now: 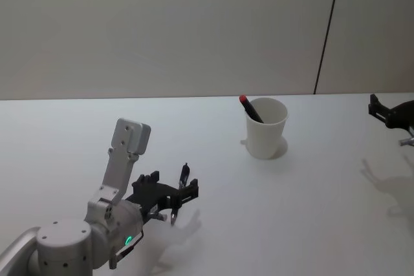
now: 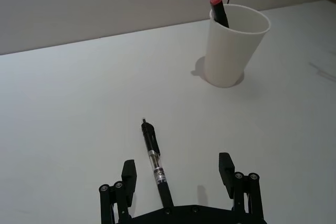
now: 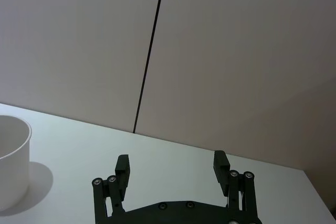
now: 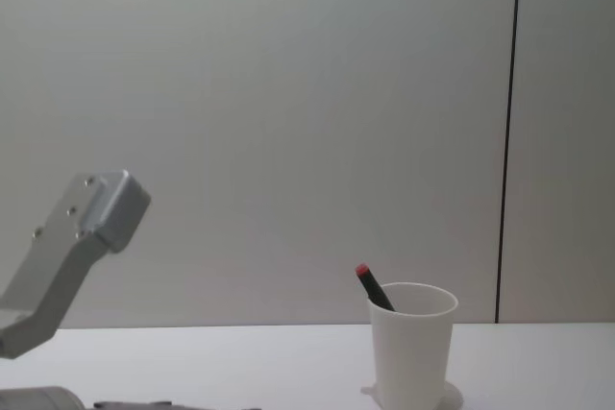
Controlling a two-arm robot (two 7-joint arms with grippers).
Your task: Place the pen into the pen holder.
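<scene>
Near left, left gripper [image 2: 177, 162] wide open around a black click pen [image 2: 153, 150] on the table [image 1: 77, 134] (ungripped): centre on barrel, close squarely. Red-capped pen [image 1: 250, 108] already leans in pen holder [image 1: 266, 132], far centre-right. Right gripper [image 3: 171, 158] parked right, open.

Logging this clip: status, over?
Left pincer open over black ballpoint pen on table. Right pincer open, far right. Red-capped pen stands in paper cup.

No legible text on pen [image 2: 219, 12], pen holder [image 2: 234, 45] or table [image 2: 79, 103]
</scene>
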